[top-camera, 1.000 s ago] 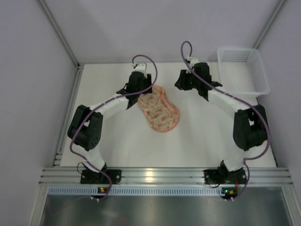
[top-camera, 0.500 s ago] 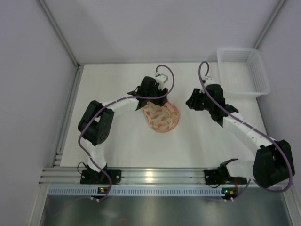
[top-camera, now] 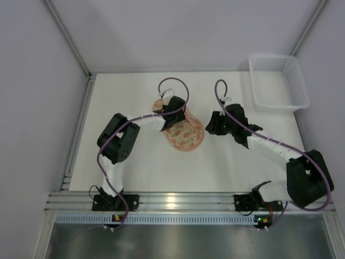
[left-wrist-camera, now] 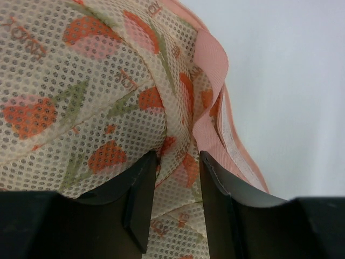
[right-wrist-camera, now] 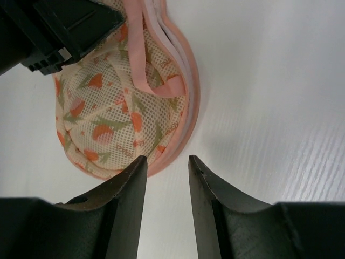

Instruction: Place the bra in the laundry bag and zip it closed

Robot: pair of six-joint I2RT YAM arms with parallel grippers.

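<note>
Now closer together than a second ago: left end effector (left-wrist-camera: 178, 162), right end effector (right-wrist-camera: 166, 162). White surface (top-camera: 135, 156), grey walls (top-camera: 188, 32). Mid-surface, laundry bag (top-camera: 184, 132): left pinches its far fold, jaws narrow; right part-open, empty, just beside it.

White table (top-camera: 135, 156) with laundry bag (top-camera: 185, 134), mesh basket (top-camera: 277, 81)

You're looking at a soft, dotted mesh-cloth laundry bag (left-wrist-camera: 97, 97) with smooth pink ribbon trim (left-wrist-camera: 210, 70), on a faintly glossy white table (right-wrist-camera: 269, 108).
</note>
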